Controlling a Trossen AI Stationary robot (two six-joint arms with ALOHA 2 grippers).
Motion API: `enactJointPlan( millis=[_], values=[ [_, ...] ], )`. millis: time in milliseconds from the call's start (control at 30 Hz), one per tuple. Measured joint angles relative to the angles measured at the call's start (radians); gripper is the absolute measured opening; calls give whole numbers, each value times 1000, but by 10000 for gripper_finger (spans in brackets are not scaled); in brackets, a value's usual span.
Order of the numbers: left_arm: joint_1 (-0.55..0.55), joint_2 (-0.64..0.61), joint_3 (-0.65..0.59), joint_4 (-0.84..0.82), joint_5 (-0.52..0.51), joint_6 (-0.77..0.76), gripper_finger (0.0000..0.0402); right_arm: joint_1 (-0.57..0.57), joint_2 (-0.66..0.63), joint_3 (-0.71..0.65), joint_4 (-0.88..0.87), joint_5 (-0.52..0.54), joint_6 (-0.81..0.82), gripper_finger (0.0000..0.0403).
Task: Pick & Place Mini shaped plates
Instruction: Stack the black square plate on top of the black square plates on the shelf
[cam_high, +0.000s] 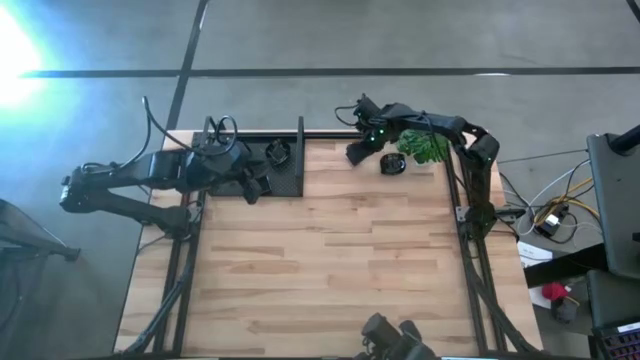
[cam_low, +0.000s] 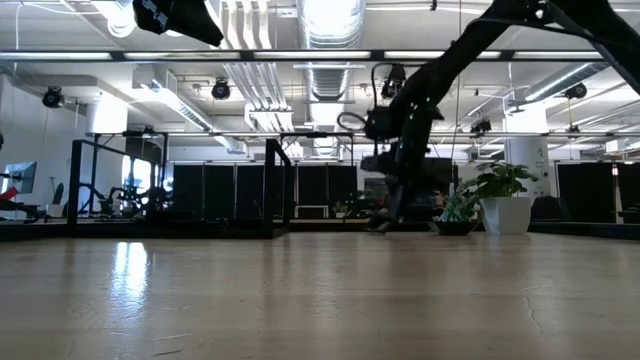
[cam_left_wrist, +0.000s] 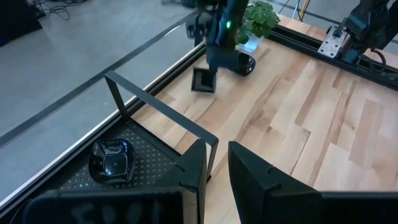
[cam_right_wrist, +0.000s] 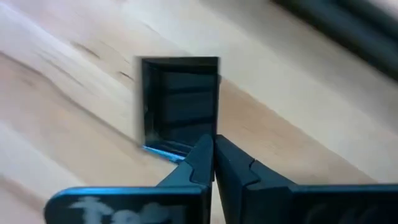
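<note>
- Three small glossy black dishes show: a square glossy black mini plate (cam_right_wrist: 180, 102) in the right gripper (cam_right_wrist: 213, 163), a rounded glossy black dish (cam_high: 392, 164) on the wooden table (cam_high: 330, 260) beside the small green leafy plant (cam_high: 424, 146), and a rounded one (cam_left_wrist: 111, 160) in the perforated black rack (cam_left_wrist: 146, 163) at far left.
- Right gripper sits at the table's far edge, right of centre, fingers pinched nearly together on the square plate's rim; plate at or just above the wood, can't tell which.
- Left gripper (cam_left_wrist: 216, 163) hovers by the rack's near right corner, fingers parted, empty.
- Handling guess: plate looks light, rigid, slick glaze, probably chippable. Thin raised rim is the only grab point; edge pinch may swing or slip, so move slowly and set it down gently.
</note>
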Motion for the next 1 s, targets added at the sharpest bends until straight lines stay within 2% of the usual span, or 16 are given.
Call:
enactJointPlan(
  millis=[133, 267, 433, 600, 733, 867, 1000],
  values=[
    [0, 0, 0, 0, 1, 14, 62, 21, -87, 26, -27, 35, 1, 8],
    [0, 0, 0, 0, 1, 15, 62, 77, -209, 45, -83, 128, 19, 8],
    [0, 0, 0, 0, 20, 14, 62, 193, -352, 56, -101, 228, 85, 8],
    [0, 0, 0, 0, 65, 10, 62, 339, -442, 56, -99, 334, 168, 8],
    [0, 2, 0, 26, 104, 95, 62, 458, -457, 69, -98, 388, 216, 8],
    [-4, 7, 0, 98, 174, 181, 62, 564, -422, 114, -97, 439, 248, 8],
    [-7, 23, 0, 186, 200, 262, 62, 633, -370, 181, -97, 487, 268, 8]
  ],
)
